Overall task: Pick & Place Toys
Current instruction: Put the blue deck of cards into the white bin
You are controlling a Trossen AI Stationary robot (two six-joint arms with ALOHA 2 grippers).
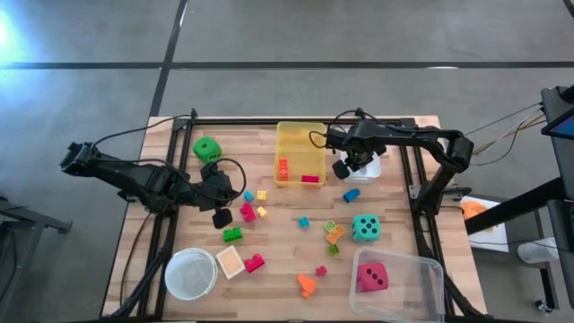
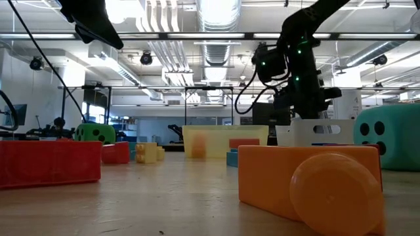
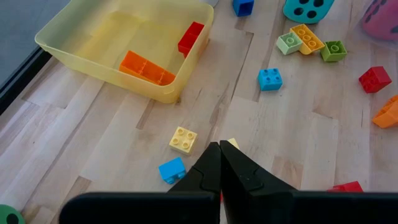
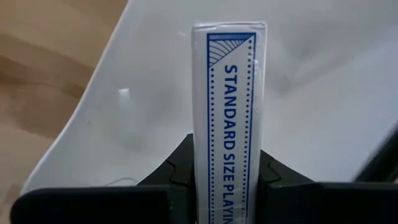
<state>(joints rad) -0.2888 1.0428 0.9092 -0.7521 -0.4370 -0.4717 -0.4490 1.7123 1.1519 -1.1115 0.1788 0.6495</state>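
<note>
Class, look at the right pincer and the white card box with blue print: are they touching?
Touching. The right wrist view shows the right pincer with both fingers pressed against the sides of the card box, no gap.

free: bare wood by yellow bin [image 1: 300,135] | blocked: blocks [image 1: 244,213] scattered mid-table [image 1: 404,215]

The narrow white box [image 4: 230,118] edged in blue, clamped between the right tool's [image 4: 227,165] fingers, carries blue print running along its side reading "STANDARD SIZE PLAYIN", the rest cut off.
</note>
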